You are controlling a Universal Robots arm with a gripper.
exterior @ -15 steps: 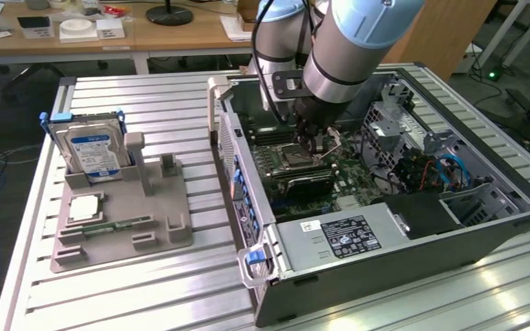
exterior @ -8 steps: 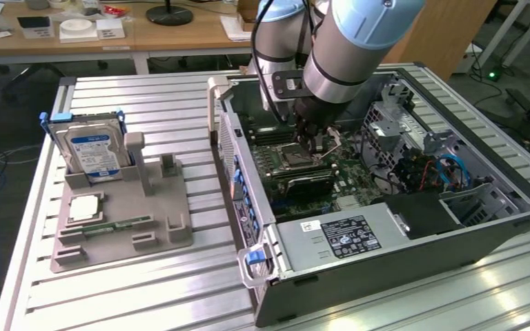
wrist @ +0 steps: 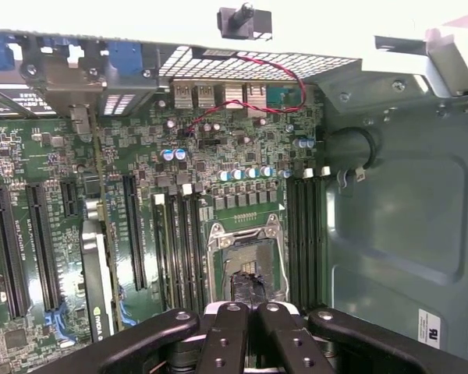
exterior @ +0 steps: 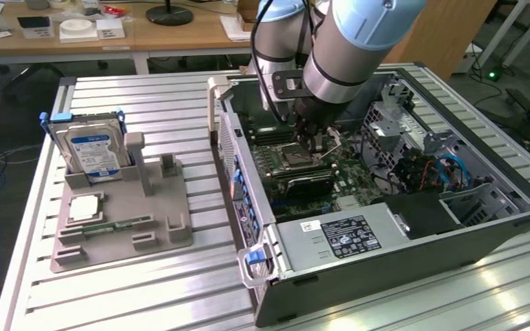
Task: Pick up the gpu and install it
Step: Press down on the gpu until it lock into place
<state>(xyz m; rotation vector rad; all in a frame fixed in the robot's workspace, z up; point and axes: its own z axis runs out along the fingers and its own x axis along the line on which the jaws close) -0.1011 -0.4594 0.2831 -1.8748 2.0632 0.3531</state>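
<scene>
The gpu, a thin black card, stands on edge in a slot of the motherboard inside the open PC case. In the wrist view the gpu is seen edge-on between the long black slots. My gripper hangs over the CPU socket, a little apart from the card. My gripper is shut with nothing between its fingers.
A grey holder on the slatted table in the exterior view's left carries a blue-labelled hard drive, a CPU and a green RAM stick. The power supply fills the case's near end. Red wires cross the board.
</scene>
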